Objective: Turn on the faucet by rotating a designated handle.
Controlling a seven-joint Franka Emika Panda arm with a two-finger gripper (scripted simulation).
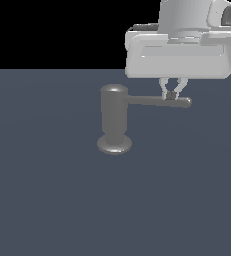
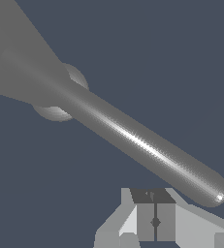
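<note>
Handle [image 1: 157,100] horizontal, long axis pointing from faucet [image 1: 114,120] toward exterior view's right; gripper [image 1: 172,93] pressed together, beside rod near tip.

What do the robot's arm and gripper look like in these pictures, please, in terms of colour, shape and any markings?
The arm's visible end is glossy white to light grey: a wide, rounded box-like hand body below a round wrist section with a dark inset panel. The gripper has two short, pale grey fingers tapering to small dark pads. In the wrist view the fingertips look like flat grey blocks with dark tops. No cables or lettering show.
</note>
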